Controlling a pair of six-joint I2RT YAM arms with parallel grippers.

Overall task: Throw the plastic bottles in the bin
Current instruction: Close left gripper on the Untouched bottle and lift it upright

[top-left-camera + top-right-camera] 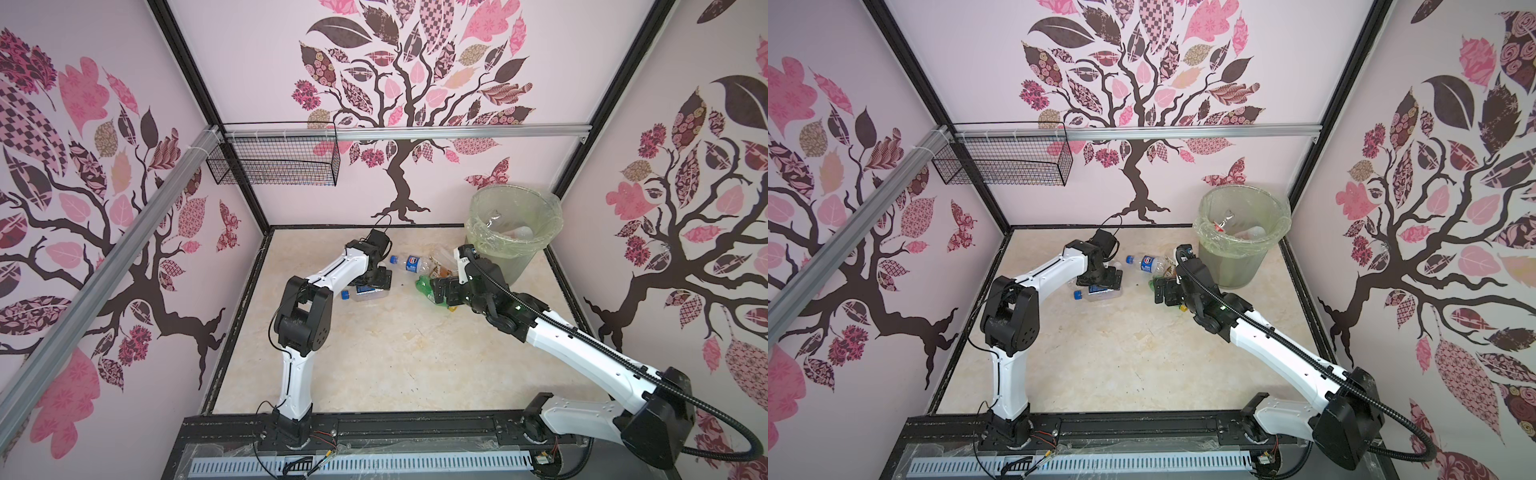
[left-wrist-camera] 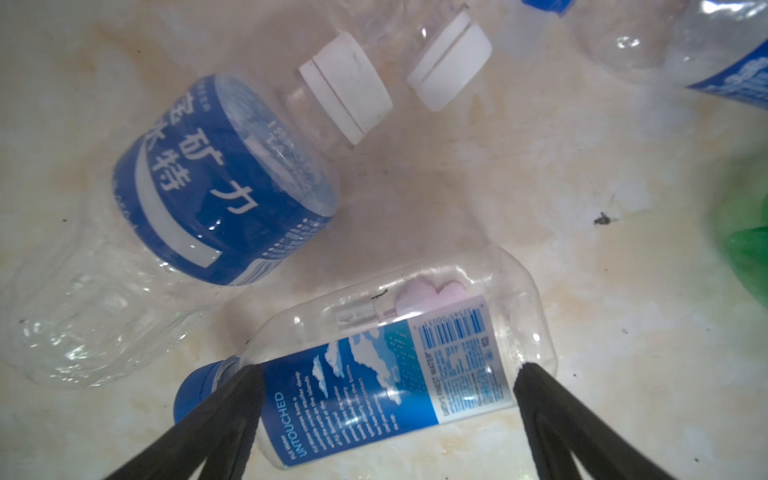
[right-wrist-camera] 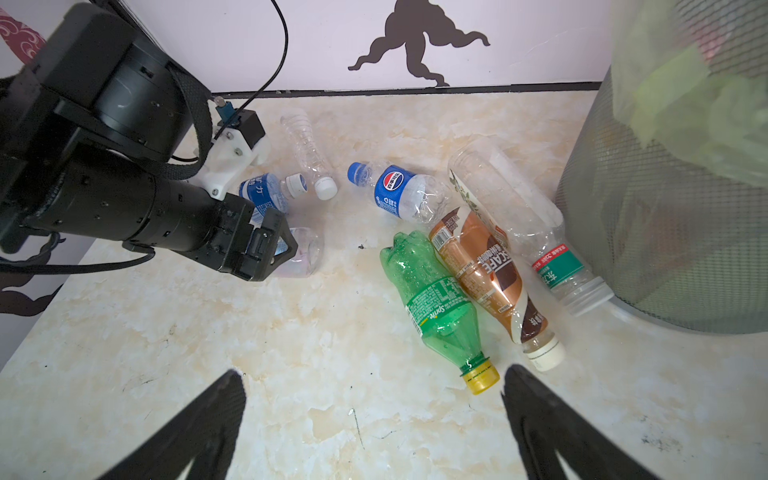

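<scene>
Plastic bottles [image 3: 401, 195] lie on their sides, none upright, in a loose scatter at the far middle of the table [image 1: 395, 353]. A few more show inside the bin [image 1: 523, 262], so the job looks partly done with plenty left. The bin stands at the far right corner: round, tapered grey mesh, lined with a thin crinkly greenish bag [image 1: 478, 232] folded over the rim. Step in hand is pick-up, both arms. The left hand [image 2: 388, 372] is low over a clear flat-sided bottle [image 2: 374, 332] with a glossy blue label and blue cap, fingers apart, nothing clamped. In the left wrist view the tips sit toward its neck and base, so the fingers seem to run along the bottle, not across it. It probably needs a wrist turn or shift before closing, then a lift and carry right to the bin. The right hand [image 3: 374, 390] is also spread wide and empty, over bare table, with the yellow-capped end of a green bottle [image 3: 432, 299] close by one finger. A brown bottle [image 3: 486, 270] lies right beside the green one. This hand needs to move farther in and straddle the green body. All the bottles are thin, empty, slick plastic, some dented, so they'll likely roll or squash. The table is smooth, cream, marble-look.
</scene>
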